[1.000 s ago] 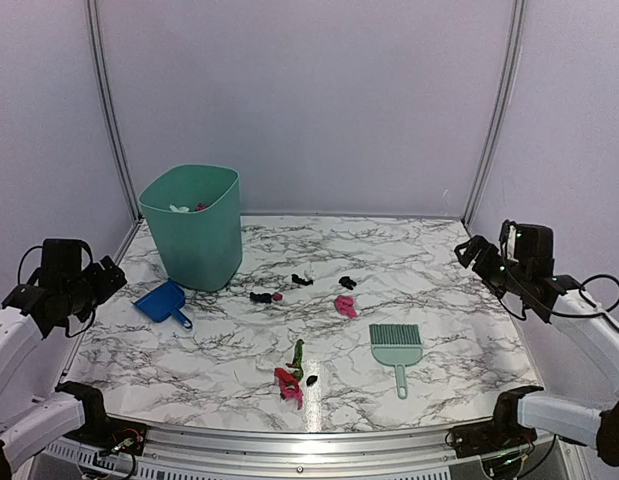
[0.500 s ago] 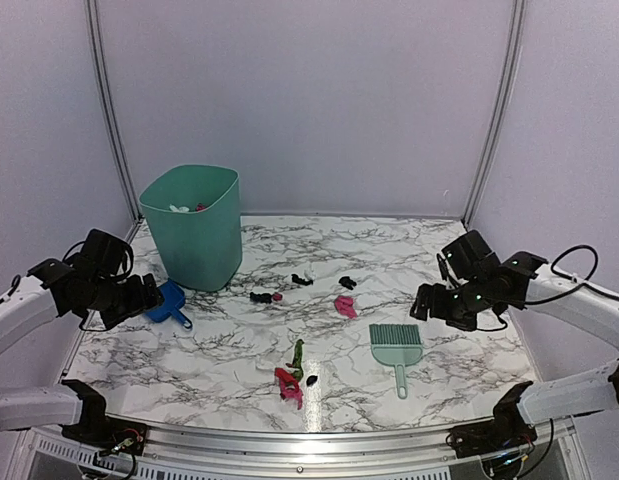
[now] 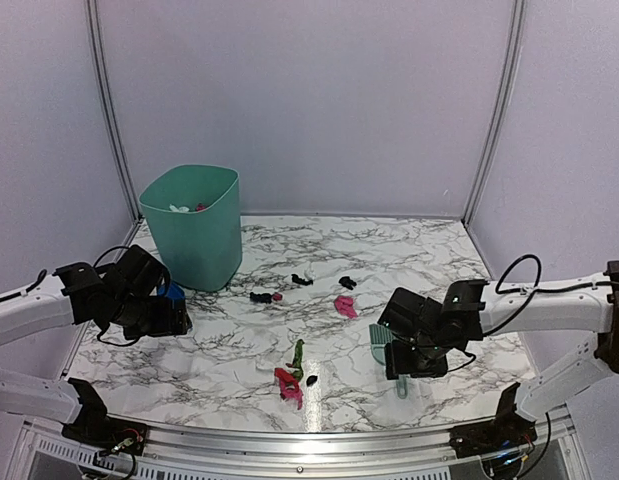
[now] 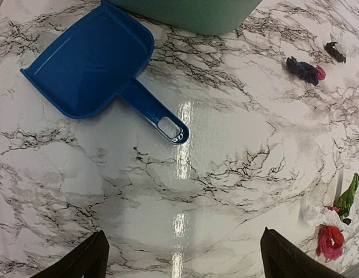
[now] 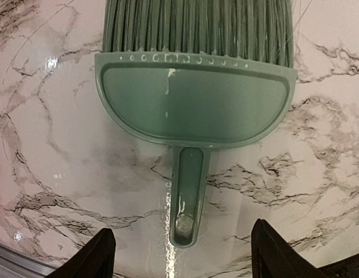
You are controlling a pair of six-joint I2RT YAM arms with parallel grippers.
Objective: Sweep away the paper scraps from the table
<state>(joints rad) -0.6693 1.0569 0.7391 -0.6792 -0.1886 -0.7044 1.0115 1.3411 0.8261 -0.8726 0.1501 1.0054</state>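
The desk [image 3: 219, 350] is white marble veined dark grey. The dustpan [image 4: 89, 61] is blue, the brush [image 5: 193, 107] and bin [image 3: 194, 230] are mint green, and the paper scraps [image 3: 345, 306] are pink, black, green and red.

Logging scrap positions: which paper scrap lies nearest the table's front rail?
The red-pink scrap, just nearer than the green scrap; all others lie farther back.

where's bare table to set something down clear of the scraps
Far right corner of the white marble-pattern table, behind the mint-green plastic hand brush; and near left, between the blue plastic dustpan and the crumpled paper scraps. Centre is crowded.
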